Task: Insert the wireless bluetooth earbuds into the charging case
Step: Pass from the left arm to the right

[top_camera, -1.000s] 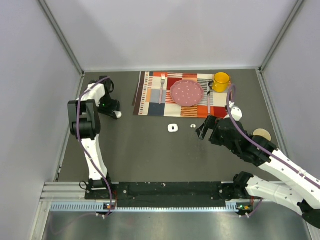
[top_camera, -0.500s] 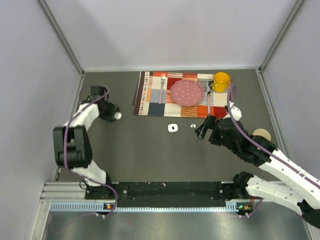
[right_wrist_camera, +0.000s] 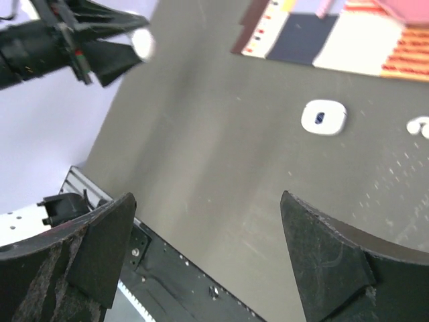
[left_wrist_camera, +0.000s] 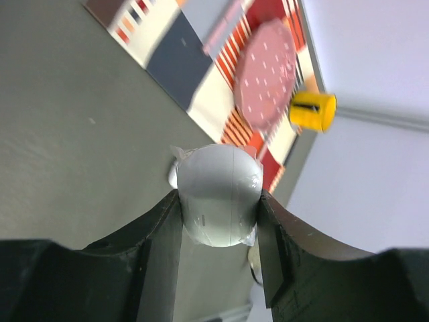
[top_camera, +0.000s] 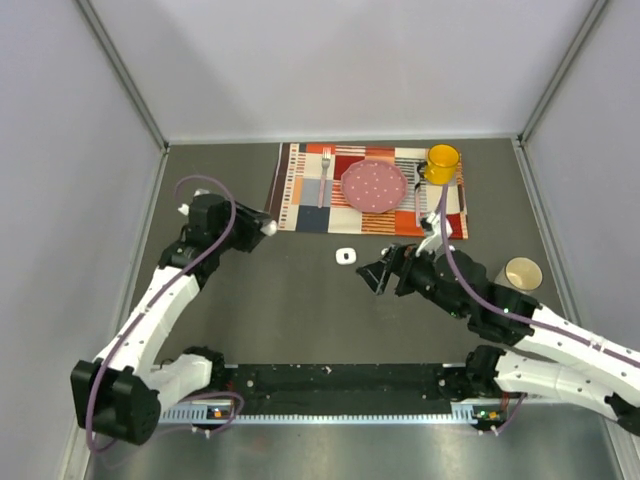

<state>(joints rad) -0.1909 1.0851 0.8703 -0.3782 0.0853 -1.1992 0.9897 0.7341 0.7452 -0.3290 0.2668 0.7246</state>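
Note:
My left gripper is shut on a white pebble-like charging case and holds it above the table near the placemat's left corner. In the left wrist view the case is clamped between both fingers of the left gripper. My right gripper is open and empty, just right of a second small white case on the table. In the right wrist view the right gripper has its jaws wide apart, that case lies ahead, and tiny white earbuds lie at the right edge.
A striped placemat at the back holds a pink dotted plate, a fork, a second utensil and a yellow mug. A tan paper cup stands at the right. Grey walls enclose the table.
My left arm swung from the far left toward the placemat's corner, carrying the white case. My right gripper moved left, toward the small case in the middle.

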